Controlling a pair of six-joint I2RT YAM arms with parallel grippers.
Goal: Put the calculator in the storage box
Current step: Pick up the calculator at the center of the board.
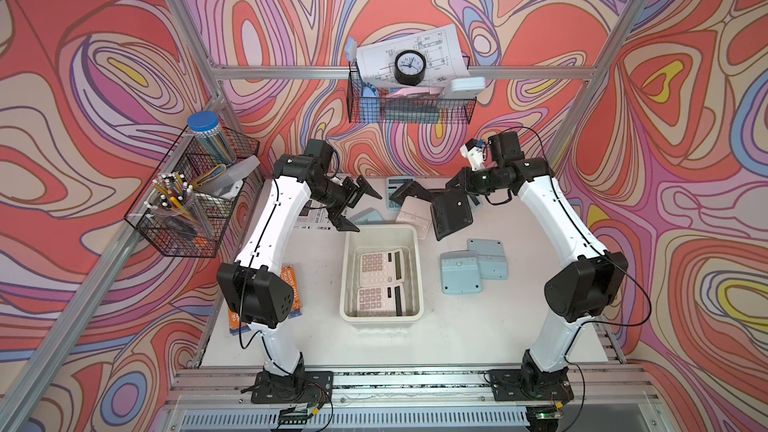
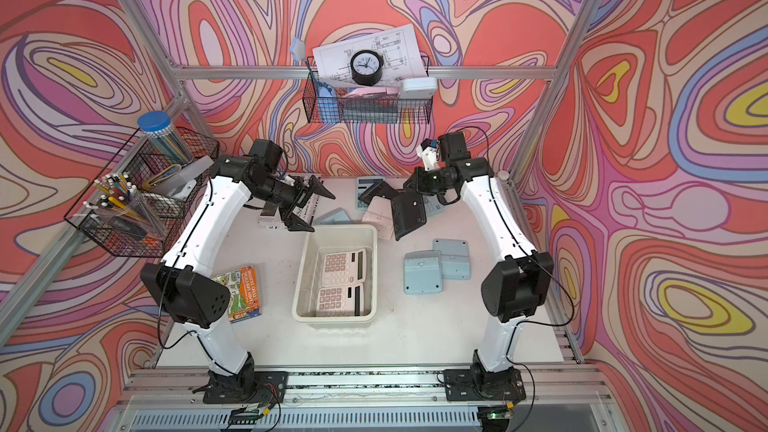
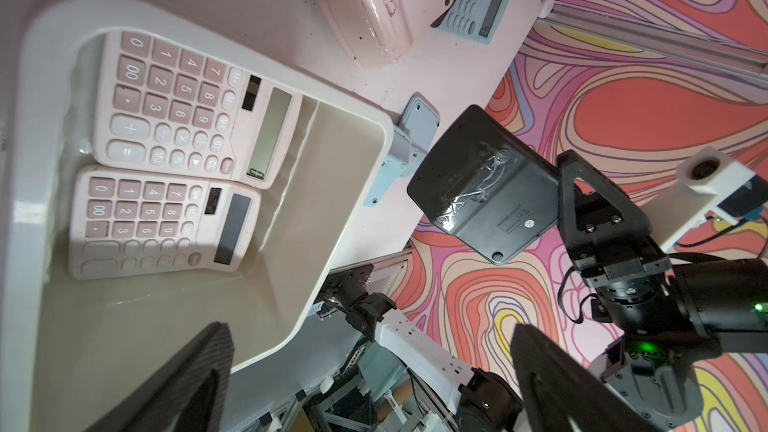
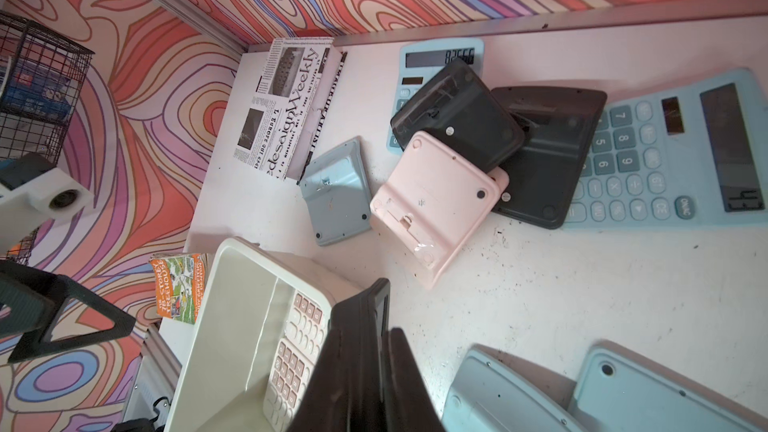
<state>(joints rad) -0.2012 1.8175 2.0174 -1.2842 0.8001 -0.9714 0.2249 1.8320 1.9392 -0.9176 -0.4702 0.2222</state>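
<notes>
Right hand (image 3: 559,197) clamps a black plastic calculator (image 3: 482,184) near the glossy round-cornered storage box (image 1: 381,229); left hand (image 1: 359,205) released.

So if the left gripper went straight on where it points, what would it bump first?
Probably the black calculator held up by the right gripper; the open left gripper points across at it. Depth is unclear, so it might slip past.

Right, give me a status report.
Left tool open, empty, by the far corner of the storage box. Right tool shut on black calculator, aloft, not yet over the box. Two pink calculators inside; room to spare.
</notes>
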